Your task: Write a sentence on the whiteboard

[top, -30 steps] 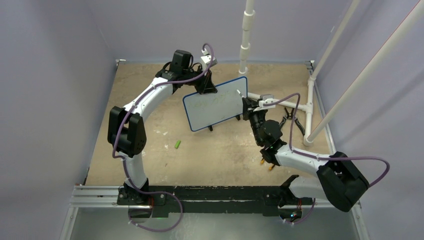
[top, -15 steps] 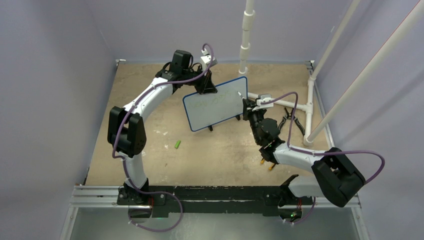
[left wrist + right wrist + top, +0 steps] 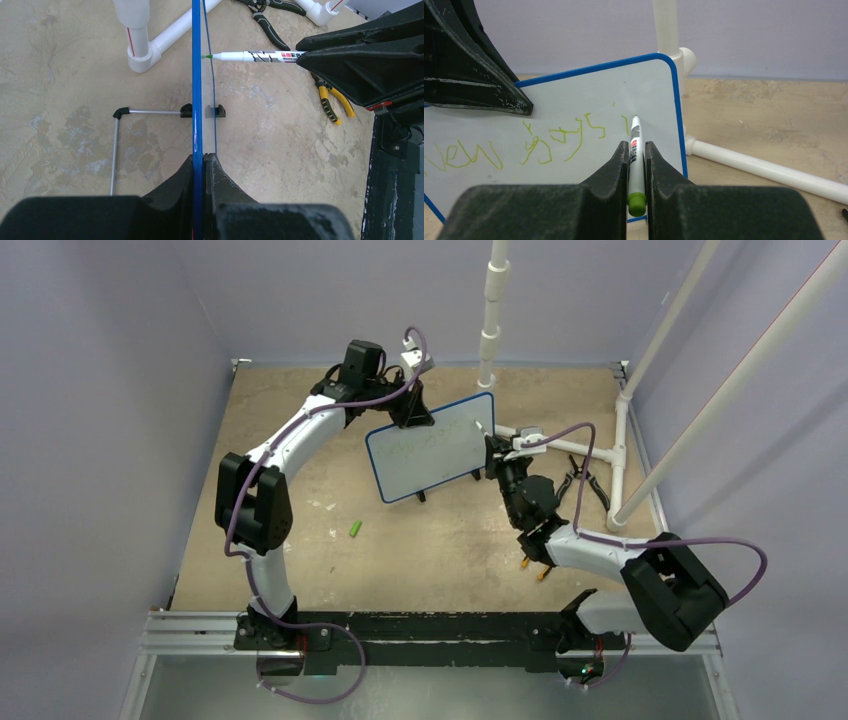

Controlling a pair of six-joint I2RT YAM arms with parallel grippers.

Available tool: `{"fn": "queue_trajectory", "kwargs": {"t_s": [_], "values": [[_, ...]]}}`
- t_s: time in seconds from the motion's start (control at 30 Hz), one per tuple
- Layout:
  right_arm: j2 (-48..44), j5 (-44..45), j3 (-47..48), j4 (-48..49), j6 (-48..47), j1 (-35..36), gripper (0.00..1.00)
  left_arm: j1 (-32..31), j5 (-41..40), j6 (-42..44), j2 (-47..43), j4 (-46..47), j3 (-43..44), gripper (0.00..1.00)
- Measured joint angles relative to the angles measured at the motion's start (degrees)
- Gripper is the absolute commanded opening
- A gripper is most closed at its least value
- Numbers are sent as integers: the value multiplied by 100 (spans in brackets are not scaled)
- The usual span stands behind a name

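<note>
Writing is under way at the right end of the top row. The right gripper (image 3: 636, 150) is pinched on the barrel of a green whiteboard marker (image 3: 635, 131), which points nose-first at the whiteboard (image 3: 430, 455). In the left wrist view the green tip appears to just touch the writing face.

The board stands upright on its small black feet (image 3: 215, 111) on the tan surface (image 3: 300, 440), between the two arms. The left gripper (image 3: 199, 160) is pressed together on the board's top edge, steadying it from above. The sentence (image 3: 549, 142) so far is one row of thin yellow-green letters, starting at the left with something like "New". The last strokes sit just left of the marker tip.

To do this step well, I would press lightly and evenly, with the marker roughly square to the face. Every push from the right arm lands on a board braced only by the left clamp and two feet, so a hard push could rock it. Little bare white is left before the blue frame on the right, so the next strokes should be short and narrow. After that the tip should lift clear and travel down and left to begin a second row. The lines look faint, so slower strokes may lay more ink.
</note>
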Motion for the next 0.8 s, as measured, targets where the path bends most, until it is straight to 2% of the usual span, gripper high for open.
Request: {"fn": "queue_trajectory", "kwargs": {"t_s": [0.8], "values": [[151, 186, 87, -190, 256, 0, 0, 11, -70, -90, 0, 46, -9, 0]]}}
